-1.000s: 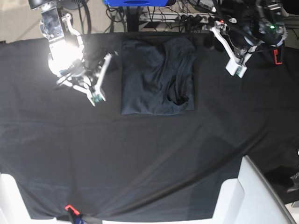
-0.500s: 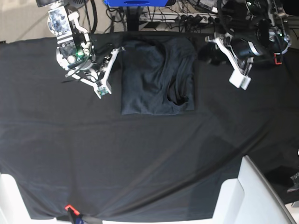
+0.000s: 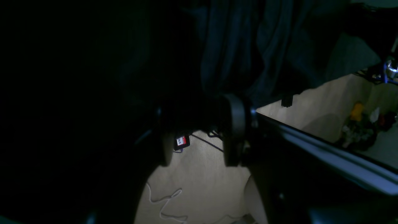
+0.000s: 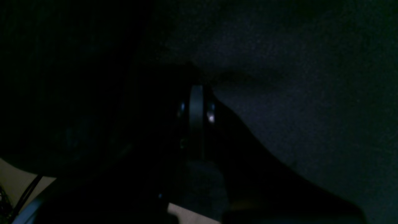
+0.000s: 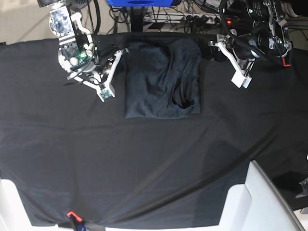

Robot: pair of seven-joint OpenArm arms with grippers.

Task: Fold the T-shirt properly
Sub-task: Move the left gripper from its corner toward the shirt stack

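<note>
The T-shirt lies folded into an upright rectangle at the back middle of the black cloth, with the neck opening near its lower right. My left gripper hangs by the shirt's top right corner. In the left wrist view its fingers stand apart around a gap that shows the floor, and dark shirt cloth lies beyond. My right gripper is at the shirt's top left corner. The right wrist view is nearly black, with only one finger showing edge-on over dark cloth.
The black table cloth covers the whole table. White chair parts stand at the front right and front left. A red clamp sits at the front edge. Cables and a blue object lie behind the table.
My right gripper moved up and right to the shirt's top left corner. My left gripper moved down near the shirt's top right corner. The shirt has not moved.
</note>
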